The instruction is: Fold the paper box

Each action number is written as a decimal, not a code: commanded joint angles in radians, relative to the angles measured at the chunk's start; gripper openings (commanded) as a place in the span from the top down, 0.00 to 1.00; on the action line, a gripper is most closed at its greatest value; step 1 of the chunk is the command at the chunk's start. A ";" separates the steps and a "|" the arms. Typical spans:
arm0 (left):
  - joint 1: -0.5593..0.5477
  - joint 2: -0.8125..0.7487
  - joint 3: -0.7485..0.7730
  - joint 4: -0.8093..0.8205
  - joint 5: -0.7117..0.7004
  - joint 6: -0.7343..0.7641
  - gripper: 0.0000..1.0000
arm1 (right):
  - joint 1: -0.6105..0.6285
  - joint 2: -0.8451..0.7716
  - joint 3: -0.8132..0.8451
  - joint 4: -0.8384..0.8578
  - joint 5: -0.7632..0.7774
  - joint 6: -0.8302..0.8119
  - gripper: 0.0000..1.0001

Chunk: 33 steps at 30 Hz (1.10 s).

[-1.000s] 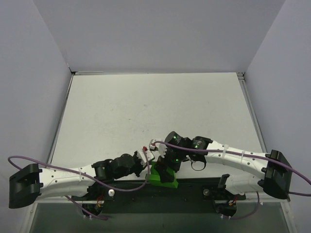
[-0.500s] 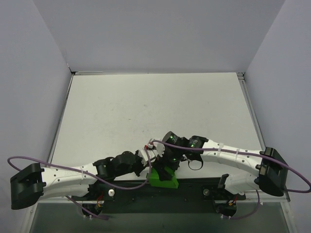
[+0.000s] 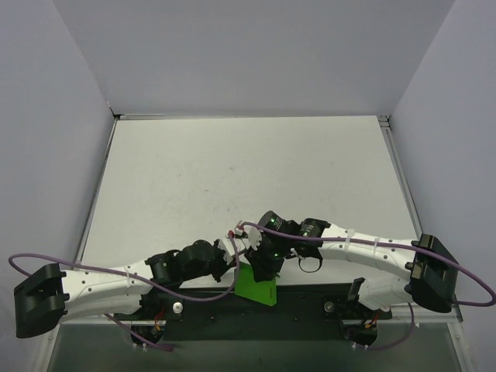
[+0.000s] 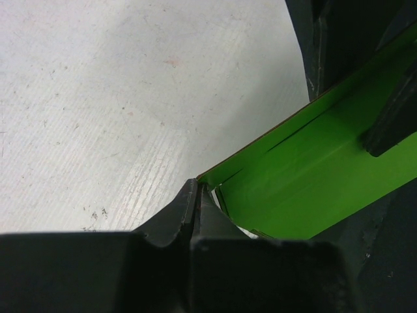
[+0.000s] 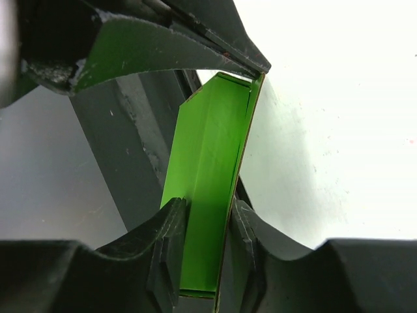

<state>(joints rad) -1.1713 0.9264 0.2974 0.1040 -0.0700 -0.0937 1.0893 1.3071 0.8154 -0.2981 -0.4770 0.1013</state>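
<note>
The paper box [image 3: 256, 287] is a bright green card piece at the near table edge, between both arms. In the left wrist view my left gripper [image 4: 197, 189] is shut, pinching a corner edge of the box [image 4: 313, 176]. In the right wrist view my right gripper [image 5: 207, 238] has its fingers [image 5: 171, 242] pressed against both sides of the box [image 5: 208, 156], which stands narrow and squeezed between them. From above, the left gripper [image 3: 237, 262] meets the box from the left and the right gripper [image 3: 260, 270] from above right.
A black base rail [image 3: 318, 298] runs along the near edge just under the box. Purple cables [image 3: 116, 271] loop off both arms. Pale walls close in the white table [image 3: 248, 170] at the left, right and back.
The right gripper's jaws have come together from wide open onto the box. The box, a fuller block before, now looks flatter and slanted. Both arms shifted slightly left.
</note>
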 commanded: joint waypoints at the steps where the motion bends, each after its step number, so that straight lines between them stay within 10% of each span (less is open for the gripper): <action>1: 0.018 -0.060 0.075 0.094 -0.031 -0.038 1.00 | 0.040 0.030 -0.032 0.027 -0.063 0.035 0.84; 17: 0.056 -0.086 0.161 -0.006 -0.251 -0.078 1.00 | 0.066 0.040 0.050 0.085 0.584 -0.011 0.96; 33: 0.317 -0.063 0.086 0.218 0.015 -0.083 1.00 | 0.101 0.165 0.059 0.237 0.770 -0.160 0.99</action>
<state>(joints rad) -0.8986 0.8841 0.3492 0.1001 -0.2070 -0.0696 1.1534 1.4368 0.9237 -0.0452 0.1551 0.1131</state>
